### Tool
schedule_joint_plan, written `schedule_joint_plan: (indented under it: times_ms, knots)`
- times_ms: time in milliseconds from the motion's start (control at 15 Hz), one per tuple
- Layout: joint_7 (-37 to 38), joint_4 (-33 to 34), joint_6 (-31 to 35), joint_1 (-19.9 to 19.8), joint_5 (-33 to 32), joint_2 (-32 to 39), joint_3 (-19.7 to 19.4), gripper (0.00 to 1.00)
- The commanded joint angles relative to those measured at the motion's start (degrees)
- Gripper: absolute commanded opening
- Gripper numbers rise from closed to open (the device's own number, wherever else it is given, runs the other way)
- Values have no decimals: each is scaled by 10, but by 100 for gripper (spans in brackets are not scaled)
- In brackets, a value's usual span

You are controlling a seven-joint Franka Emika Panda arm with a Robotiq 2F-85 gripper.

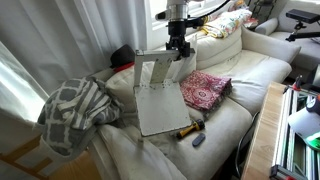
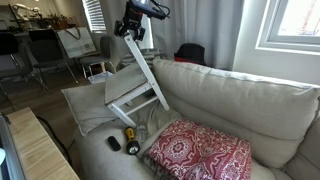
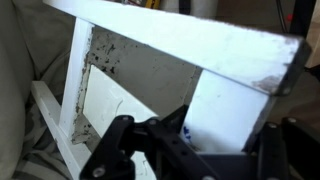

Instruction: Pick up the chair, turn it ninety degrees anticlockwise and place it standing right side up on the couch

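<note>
- My gripper [image 1: 178, 49] is closed tight on the chair [image 1: 160, 97] by its top back rail.
- The chair hangs tilted over the couch [image 1: 252, 75] seat, beside the red cushion [image 1: 206, 90].

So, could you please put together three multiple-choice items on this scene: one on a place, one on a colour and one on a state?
1. Where does the red cushion lie?
A) on the floor
B) on the couch, beside the chair
C) on the chair's seat

2. What colour is the blanket?
A) plain blue
B) green
C) grey-white plaid

3. How is the chair?
A) tilted, the gripper shut on the top of its back
B) upright and untouched
C) upside down on the floor

Key:
1 B, it rests on the couch seat next to the chair.
2 C, its checks show in an exterior view.
3 A, the chair leans in both exterior views and the gripper clamps its top rail.
</note>
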Motion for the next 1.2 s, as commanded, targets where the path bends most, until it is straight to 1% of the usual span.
schedule_joint_plan:
  times_ms: [0,200,400,600,733,867,1000,1133]
  knots:
    - [-25,15,-13,15,-37,3,-13,6]
    - [-39,40,-34,27,-104,16,-12,6]
    - [-48,60,-33,40,-141,19,-4,6]
    - [-59,83,-48,52,-174,13,-1,6]
    - [-82,102,-58,58,-194,12,-1,6]
    - [-119,114,-56,63,-209,24,1,6]
    - [-148,115,-49,67,-209,40,3,6]
    - [-164,117,-58,68,-209,51,1,6]
